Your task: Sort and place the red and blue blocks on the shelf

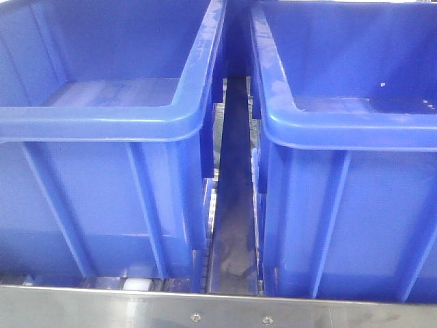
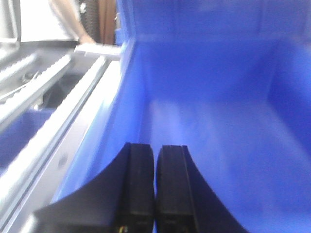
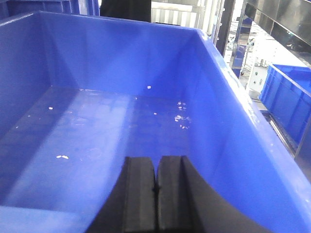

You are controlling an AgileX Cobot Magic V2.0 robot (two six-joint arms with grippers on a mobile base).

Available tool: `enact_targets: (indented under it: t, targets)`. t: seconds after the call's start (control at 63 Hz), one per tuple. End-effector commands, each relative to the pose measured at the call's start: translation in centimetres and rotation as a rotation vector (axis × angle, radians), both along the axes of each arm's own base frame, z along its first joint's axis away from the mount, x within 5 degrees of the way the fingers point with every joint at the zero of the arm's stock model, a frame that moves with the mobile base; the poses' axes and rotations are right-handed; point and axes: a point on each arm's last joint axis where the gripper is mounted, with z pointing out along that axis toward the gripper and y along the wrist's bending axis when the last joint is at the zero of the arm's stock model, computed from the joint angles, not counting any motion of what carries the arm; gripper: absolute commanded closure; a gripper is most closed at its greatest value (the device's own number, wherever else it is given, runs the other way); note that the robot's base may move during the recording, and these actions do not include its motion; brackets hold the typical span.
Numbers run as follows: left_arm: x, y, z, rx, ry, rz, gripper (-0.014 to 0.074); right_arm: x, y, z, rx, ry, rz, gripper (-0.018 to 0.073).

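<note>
No red or blue block shows in any view. The shelf's steel front lip (image 1: 218,311) with screws runs along the bottom of the front view, and a white roller (image 1: 136,283) peeks out under the left bin. My left gripper (image 2: 155,148) is shut with nothing in it, hovering over the inside of a large blue bin (image 2: 218,121). My right gripper (image 3: 156,159) is shut and empty too, above the floor of another blue bin (image 3: 97,126). Neither gripper appears in the front view.
Two large blue bins (image 1: 109,116) (image 1: 348,123) stand side by side on the shelf with a narrow gap (image 1: 232,205) between them. Roller rails (image 2: 53,131) run left of the left bin. A further blue bin (image 3: 291,92) sits far right. A person's arm (image 2: 68,19) shows behind.
</note>
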Motion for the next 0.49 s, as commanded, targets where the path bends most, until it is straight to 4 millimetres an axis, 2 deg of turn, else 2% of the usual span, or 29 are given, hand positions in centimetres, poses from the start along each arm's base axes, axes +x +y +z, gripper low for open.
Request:
enact_targets:
  t: [0.0, 0.191, 0.477]
  targets:
    - [-0.5, 0.1, 0.5, -0.009, -0.126, 0.003, 0.0471, -0.2, 0.0, 0.7, -0.01, -0.062, -0.001, 0.0511]
    - [-1.2, 0.1, -1.3, -0.011, -0.144, 0.003, 0.0471, -0.2, 0.0, 0.7, -0.01, -0.062, -0.001, 0.0511]
    - [-1.5, 0.1, -1.1, -0.013, -0.175, 0.003, 0.0471, -0.2, 0.0, 0.7, -0.01, -0.062, -0.001, 0.0511]
